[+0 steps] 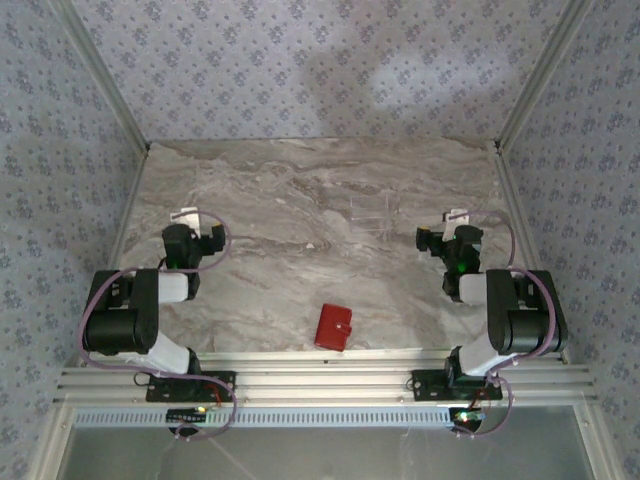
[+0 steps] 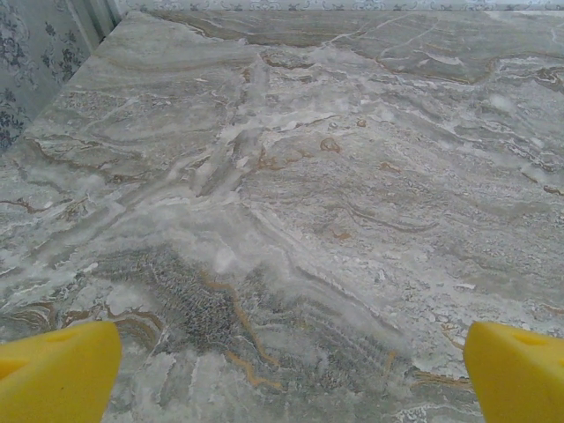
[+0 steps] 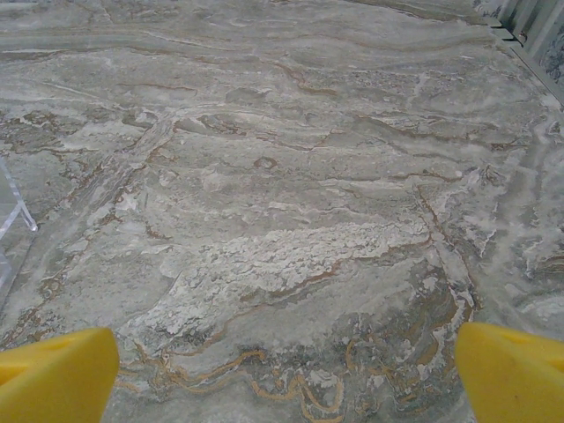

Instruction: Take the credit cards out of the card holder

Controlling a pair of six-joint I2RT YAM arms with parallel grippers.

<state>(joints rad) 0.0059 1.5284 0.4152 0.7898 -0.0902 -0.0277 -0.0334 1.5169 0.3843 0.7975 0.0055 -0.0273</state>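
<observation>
We see a small flat red leather-like card holder (image 1: 333, 327) lying folded shut on the grey-brown veined marble table (image 1: 300, 190). It is close to the near edge and roughly midway between the two arm bases. Nothing touches it. A small clear plastic stand (image 1: 372, 212) is upright farther back, near the middle of the table, well apart from the card holder.

The left gripper (image 1: 186, 218) hangs over the left side of the table, well apart from the card holder. In the left wrist view we see its yellow fingertips (image 2: 57, 374) at the two bottom corners. The left gripper (image 2: 284, 374) is therefore spread wide, with bare marble between the fingers and nothing held.

The right gripper (image 1: 455, 220) hangs over the right side, to the right of the clear plastic stand. In its wrist view the yellow fingertips (image 3: 55, 374) are also far apart, and the right gripper (image 3: 282, 374) holds nothing. An edge of the clear plastic stand (image 3: 12, 216) shows at the left border of this view.
</observation>
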